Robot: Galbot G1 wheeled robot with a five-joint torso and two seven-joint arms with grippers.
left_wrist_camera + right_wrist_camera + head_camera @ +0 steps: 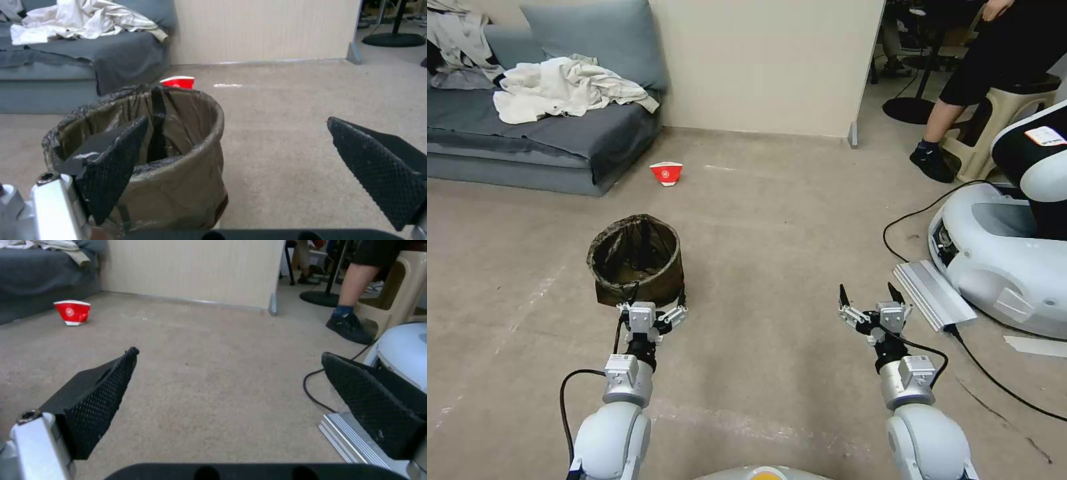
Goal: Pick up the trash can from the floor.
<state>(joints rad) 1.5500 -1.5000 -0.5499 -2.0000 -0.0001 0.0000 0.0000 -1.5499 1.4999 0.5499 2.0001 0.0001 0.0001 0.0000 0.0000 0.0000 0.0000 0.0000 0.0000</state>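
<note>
Trash can: the small round bin lined with a dark brown-black plastic bag folded over its rim [636, 259] stands upright on the beige-grey carpet-like floor [774, 220], at about 11 o'clock from my base, near me.

Left hand: my left hand [652, 308] sits at the can's near wall, just at 6 o'clock of it, its dark textured fingers [111, 166] spread apart. In the left wrist view one finger stands in front of the bag-covered rim and the other [378, 166] is well out to the side over bare floor, so the wall is not yet between them as far as I can judge.

Right hand: my right hand [872, 303] hangs low over bare floor at about 1 o'clock, well apart from the can, fingers spread and holding nothing.

Done: I judge the approach is nearly finished; my left hand is beside the rim with room to take it.

Left to do: no grip is closed on the rim, and the can rests fully on the floor, so the grasp and the lift are both outstanding.

Nearby: a small red-and-white paper bowl [666, 173] lies beyond the can at 12 o'clock, near the grey sofa [527, 140]; a black cable [907, 227] and a pale ribbed metal plate [934, 293] lie at 2 o'clock by another white robot base [1007, 267].
</note>
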